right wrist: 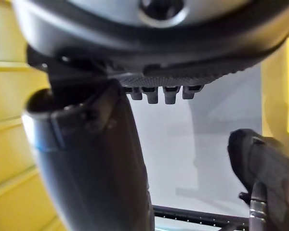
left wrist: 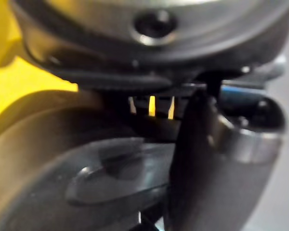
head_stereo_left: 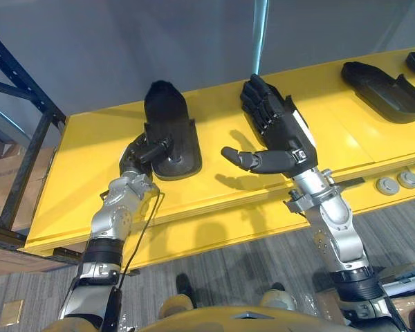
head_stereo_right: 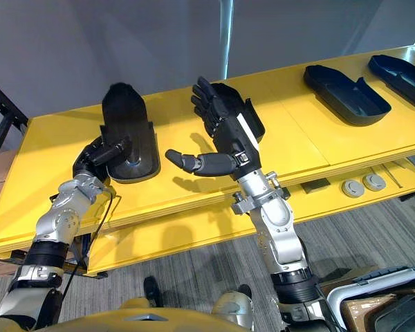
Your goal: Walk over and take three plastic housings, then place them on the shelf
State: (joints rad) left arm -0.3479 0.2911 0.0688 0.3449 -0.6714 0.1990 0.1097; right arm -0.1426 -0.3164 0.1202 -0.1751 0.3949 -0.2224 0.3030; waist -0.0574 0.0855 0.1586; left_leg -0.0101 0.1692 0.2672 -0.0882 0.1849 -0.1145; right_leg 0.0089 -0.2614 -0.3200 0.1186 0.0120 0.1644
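Clamps with the left hand [head_stereo_left: 140, 158] the near end of a black plastic housing [head_stereo_left: 169, 121] lying toward the left end of the yellow shelf [head_stereo_left: 83, 187], thumb laid across its top, rest of the hand tucked against the left side, wrist bent up from the shelf's front edge. Holds the right hand [head_stereo_left: 277, 124] spread flat, palm facing left, above the shelf's middle, fingers straight and aimed at the back of the shelf, thumb jutting toward the left hand, forearm rising steeply from below the front edge. Covers most of a second housing [head_stereo_right: 254, 117] with that hand; not touching it. Shows a third housing [head_stereo_left: 384, 90] and a fourth housing [head_stereo_right: 401, 72] at the shelf's right end.
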